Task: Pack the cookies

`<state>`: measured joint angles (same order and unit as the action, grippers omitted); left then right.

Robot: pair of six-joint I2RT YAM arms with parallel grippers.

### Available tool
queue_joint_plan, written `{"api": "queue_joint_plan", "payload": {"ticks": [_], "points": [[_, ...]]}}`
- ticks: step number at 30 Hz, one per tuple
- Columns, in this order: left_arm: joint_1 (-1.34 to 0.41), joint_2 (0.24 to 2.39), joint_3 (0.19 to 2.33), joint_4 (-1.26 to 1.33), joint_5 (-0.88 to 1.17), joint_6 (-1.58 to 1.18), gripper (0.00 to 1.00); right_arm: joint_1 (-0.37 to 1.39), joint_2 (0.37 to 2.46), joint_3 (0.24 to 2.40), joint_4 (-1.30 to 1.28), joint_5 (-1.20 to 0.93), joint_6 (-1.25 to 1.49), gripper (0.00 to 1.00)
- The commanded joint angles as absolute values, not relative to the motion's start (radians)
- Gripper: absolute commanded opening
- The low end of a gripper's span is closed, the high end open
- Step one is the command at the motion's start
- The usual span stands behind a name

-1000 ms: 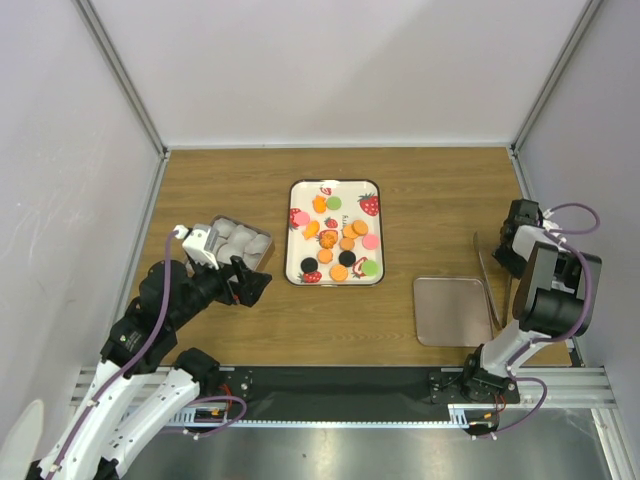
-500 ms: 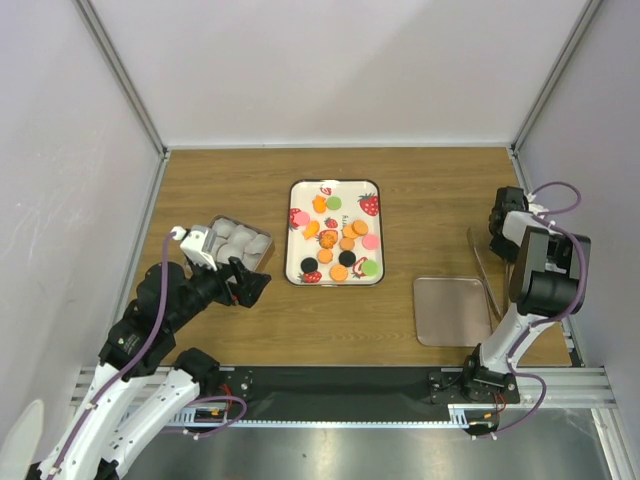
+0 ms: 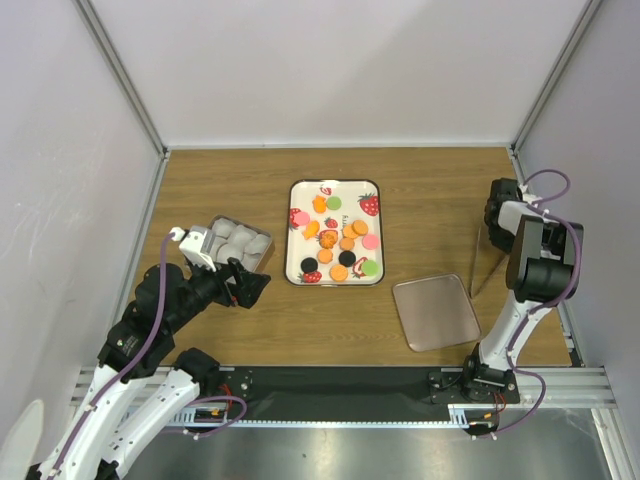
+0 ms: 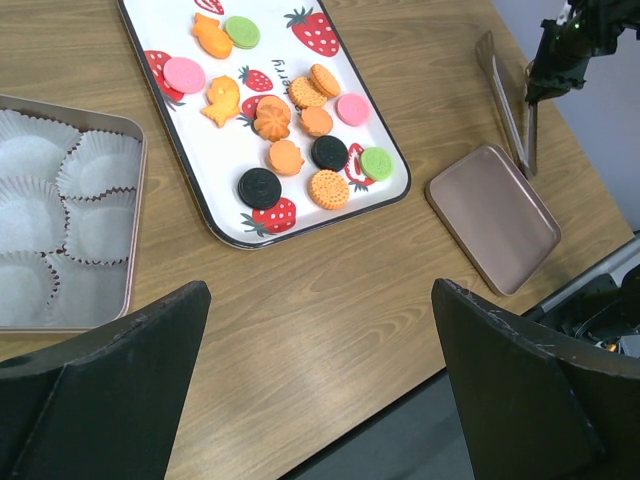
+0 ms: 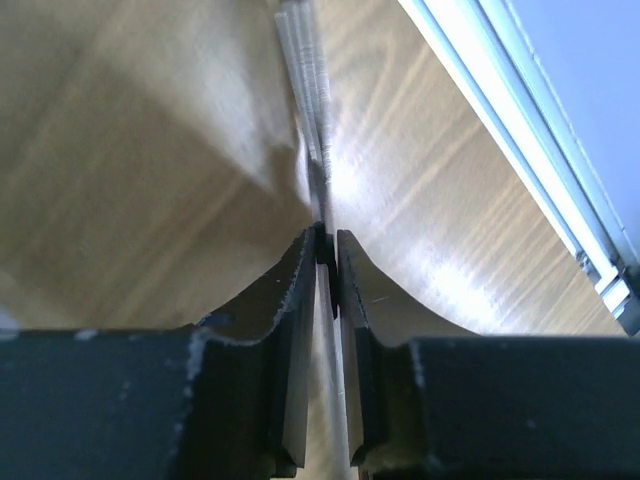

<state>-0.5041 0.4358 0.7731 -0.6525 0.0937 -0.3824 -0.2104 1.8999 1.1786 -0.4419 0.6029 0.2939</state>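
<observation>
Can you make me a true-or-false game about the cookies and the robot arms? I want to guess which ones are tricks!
1. All the cookies lie on the strawberry tray. True.
2. The paper cups in the tin are full of cookies. False: the cups are empty.
3. The right gripper is shut on the metal tongs. True.
4. The left gripper holds a black cookie. False: it is open and holds nothing.
5. The flat metal lid sits on top of the tin. False: it lies on the table, on the other side of the tray.
</observation>
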Motion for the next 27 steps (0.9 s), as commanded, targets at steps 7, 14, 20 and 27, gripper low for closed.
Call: {"api": "queue_joint_plan", "payload": {"ticks": [7,14,20,27], "points": [[-0.511,0.431,0.77,-0.611,0.121,-0.357,1.0,-0.172,1.979,1.347,-0.433,0.733,0.193,0.01],[-0.511,0.446,0.772,-0.614,0.117,-0.359,1.0,-0.192,1.971,1.371,-0.423,0.729,0.233,0.0],[-0.511,0.454,0.775,-0.623,0.095,-0.365,1.0,-0.204,1.945,1.499,-0.537,0.677,0.337,0.0],[-0.511,0.451,0.776,-0.618,0.092,-0.359,1.0,-0.137,1.775,1.545,-0.581,0.447,0.466,0.0]]}}
